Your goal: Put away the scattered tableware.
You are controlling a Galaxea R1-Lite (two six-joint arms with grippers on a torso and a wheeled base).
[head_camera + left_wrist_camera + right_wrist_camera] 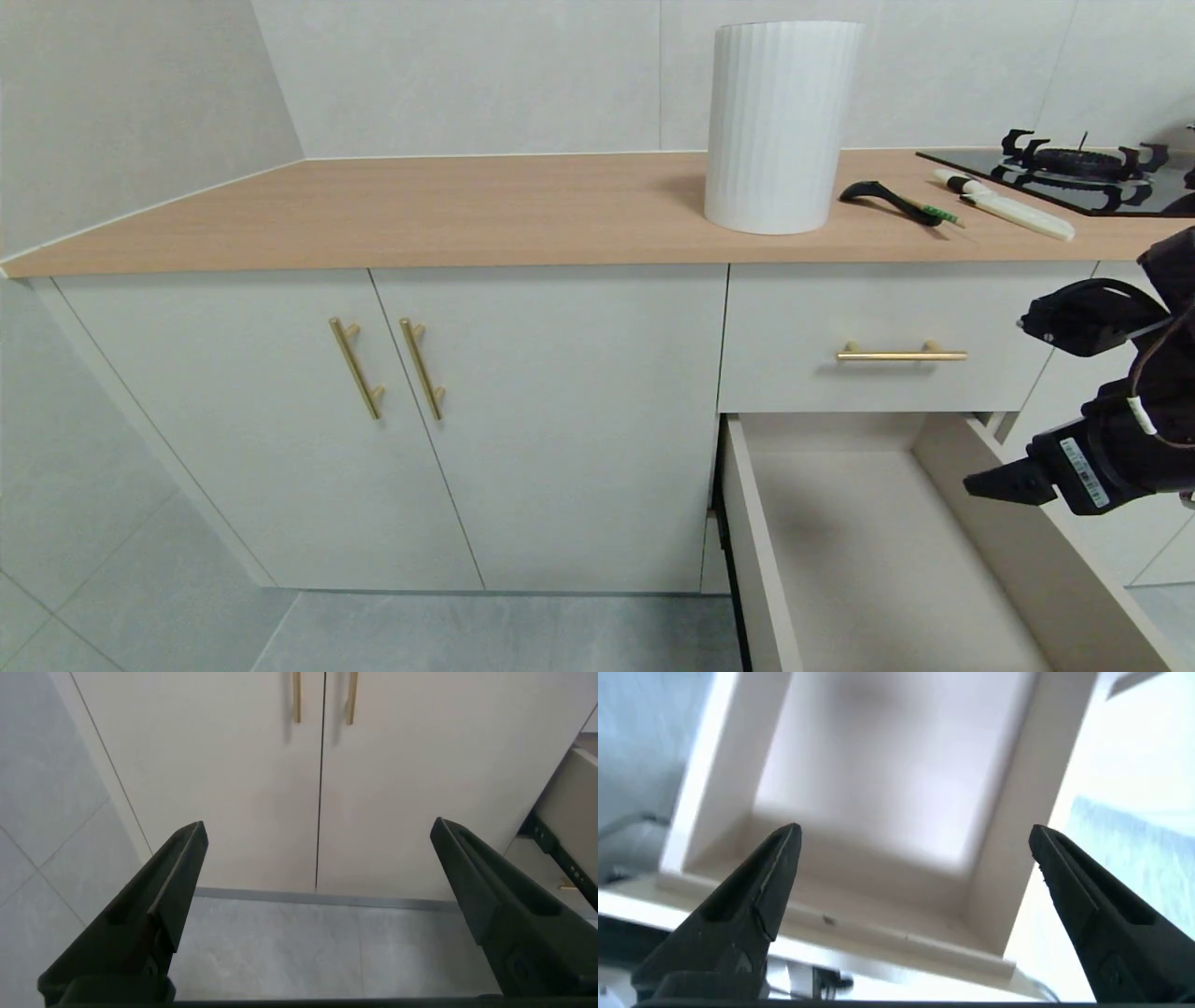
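Right hand (pixel 915 905) is spread apart and empty, poised over the open drawer (pixel 868 560), likely pulled out to receive tableware. Left hand (pixel 318 915) is also apart, low before the cabinet doors (pixel 322 784). Black spoon (pixel 892 201) and white knife (pixel 1008 210) lie on the bench (pixel 467 210), not yet stowed.

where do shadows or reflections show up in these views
Head view: the white canister throws a soft shadow leftward on the countertop, and the glossy cooktop mirrors its burner grate. Left wrist view: faint shadows beside the door handles. Right wrist view: the open drawer shows no hard shadow.
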